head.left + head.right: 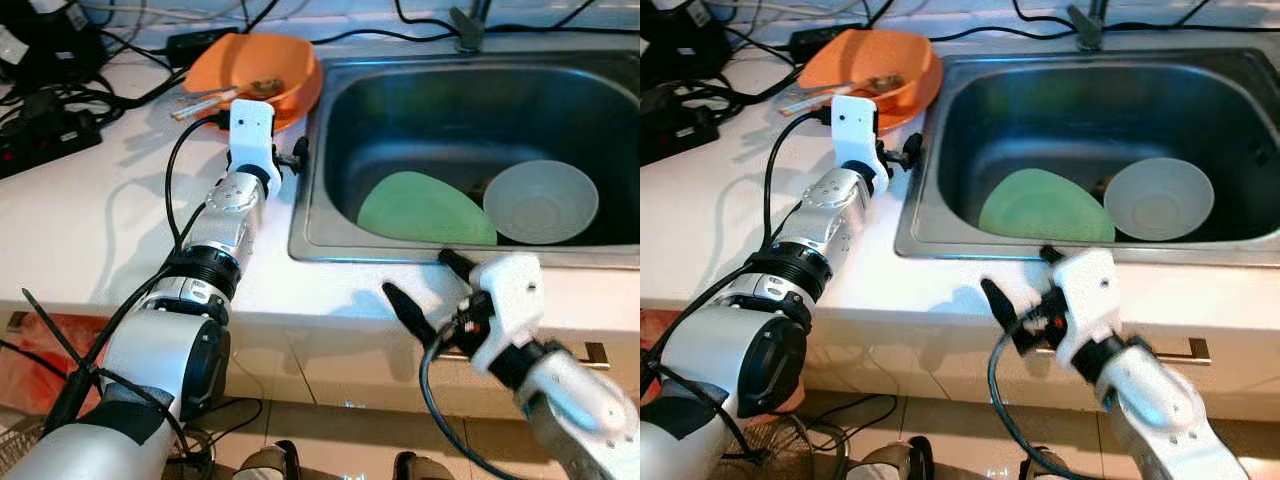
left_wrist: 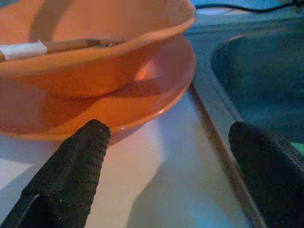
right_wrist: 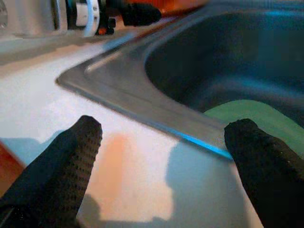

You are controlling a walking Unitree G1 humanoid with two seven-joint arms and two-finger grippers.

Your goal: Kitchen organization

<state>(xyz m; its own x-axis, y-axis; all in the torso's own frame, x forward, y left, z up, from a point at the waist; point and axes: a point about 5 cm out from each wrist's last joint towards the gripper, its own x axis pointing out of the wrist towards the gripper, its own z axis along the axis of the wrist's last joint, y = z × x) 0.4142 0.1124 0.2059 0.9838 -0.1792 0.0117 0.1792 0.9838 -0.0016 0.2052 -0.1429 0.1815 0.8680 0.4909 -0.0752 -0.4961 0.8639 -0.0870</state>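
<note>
Your sink holds one green plate and one white bowl. Beside it, one orange bowl sits on one orange plate. Both your left gripper and right gripper are spread, empty.

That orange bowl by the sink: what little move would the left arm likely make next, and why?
Probably a short push forward. The left gripper is open, low over the white counter, with the stacked orange bowl and orange plate just ahead of its fingertips but not yet between them. Easing forward would bring the rim between the fingers. The right gripper hovers open at the sink edge.
</note>
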